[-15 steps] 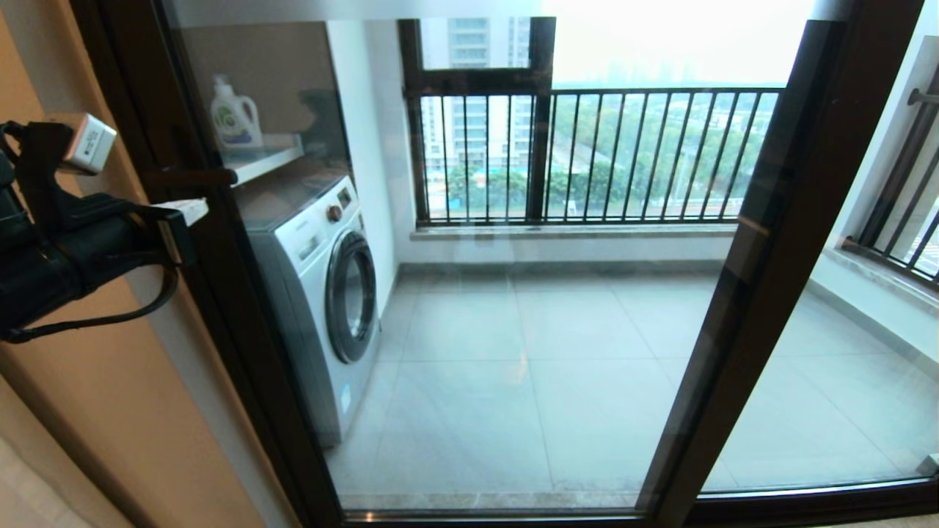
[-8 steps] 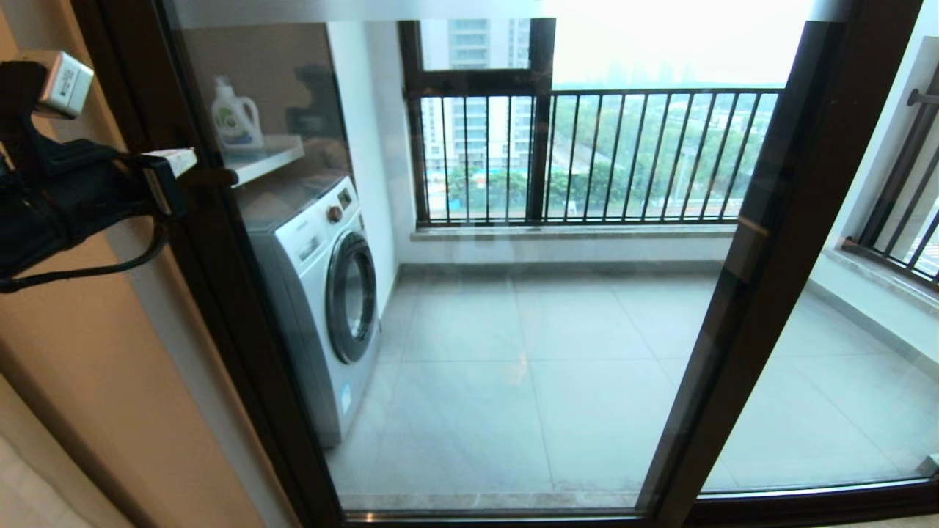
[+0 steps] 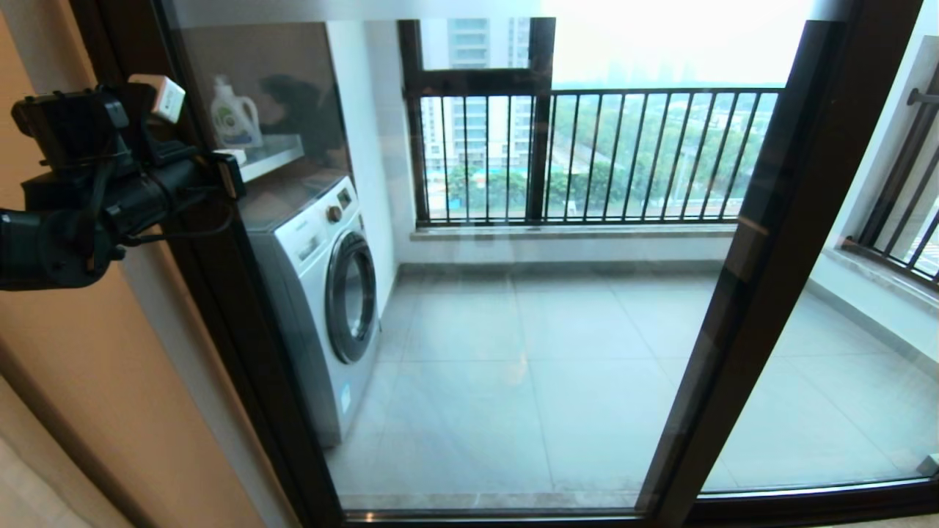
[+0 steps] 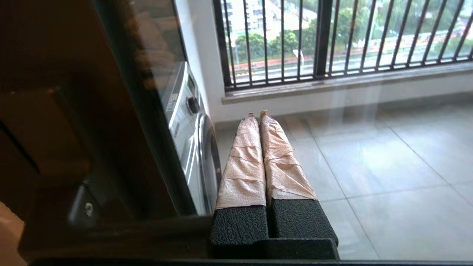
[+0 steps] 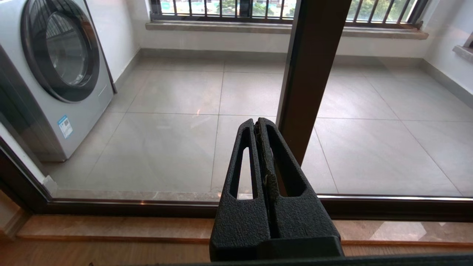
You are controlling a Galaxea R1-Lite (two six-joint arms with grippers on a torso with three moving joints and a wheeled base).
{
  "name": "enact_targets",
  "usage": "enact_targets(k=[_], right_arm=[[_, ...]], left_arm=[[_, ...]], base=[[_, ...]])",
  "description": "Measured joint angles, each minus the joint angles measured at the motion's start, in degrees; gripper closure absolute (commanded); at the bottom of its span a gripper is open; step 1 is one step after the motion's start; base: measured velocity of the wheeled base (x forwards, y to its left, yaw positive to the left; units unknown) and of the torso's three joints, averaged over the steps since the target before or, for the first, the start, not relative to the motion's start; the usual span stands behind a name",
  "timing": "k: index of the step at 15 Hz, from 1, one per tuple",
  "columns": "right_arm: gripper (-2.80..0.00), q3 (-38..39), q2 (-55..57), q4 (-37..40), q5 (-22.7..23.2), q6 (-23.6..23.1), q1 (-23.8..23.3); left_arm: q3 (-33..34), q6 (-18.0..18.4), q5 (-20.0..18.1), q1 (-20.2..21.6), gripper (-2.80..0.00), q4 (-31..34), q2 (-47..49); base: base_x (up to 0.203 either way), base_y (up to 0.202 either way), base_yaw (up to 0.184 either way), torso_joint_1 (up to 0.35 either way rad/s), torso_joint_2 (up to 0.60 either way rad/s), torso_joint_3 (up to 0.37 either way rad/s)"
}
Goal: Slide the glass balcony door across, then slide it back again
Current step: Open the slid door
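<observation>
Change since earlier: the left claw has swung inward and risen; a second ago its tip sat lower and further left, on the near side of the door's left upright, and now it reaches across that upright to the edge of the glass. The white block on the arm has moved right along with it. The door itself has not shifted.
Left arm pose: it comes in from the left edge of the head view, roughly level, with its wrist angled toward the pane.
Left claw state: in the left wrist view the two tape-wrapped fingers lie pressed together with nothing between them; they point at the glass just beside the dark upright.
Right claw: parked low in front of the door, black fingers closed on nothing, aimed at the lower part of the middle upright; it does not show in the head view.
Door: the glass door in its dark brown frame fills the head view, its left upright against the tan wall, its bottom rail along the sill.
Behind the glass: a washing machine at the left with a detergent bottle on a shelf above it, grey floor tiles, and a railed window at the far wall.
</observation>
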Motion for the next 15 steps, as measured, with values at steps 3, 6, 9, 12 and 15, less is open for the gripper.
enact_targets(k=[3,6,9,12,15], right_arm=[[0.0,0.0,0.0,0.0,0.0,0.0,0.0],[0.0,0.0,0.0,0.0,0.0,0.0,0.0],[0.0,0.0,0.0,0.0,0.0,0.0,0.0],[0.0,0.0,0.0,0.0,0.0,0.0,0.0],[0.0,0.0,0.0,0.0,0.0,0.0,0.0]], left_arm=[[-0.9,0.0,-0.1,1.7,0.0,-0.2,2.3],[-1.0,0.0,-0.3,3.4,0.0,0.0,2.6],[2.0,0.2,-0.3,4.5,0.0,-0.3,2.2],[8.1,0.2,-0.4,5.2,0.0,-1.6,1.4],[13.1,0.2,-0.5,5.2,0.0,-9.4,1.8]], base=[[0.0,0.0,0.0,0.0,0.0,0.0],[0.0,0.0,0.0,0.0,0.0,0.0],[0.0,0.0,0.0,0.0,0.0,0.0],[0.0,0.0,0.0,0.0,0.0,0.0],[0.0,0.0,0.0,0.0,0.0,0.0]])
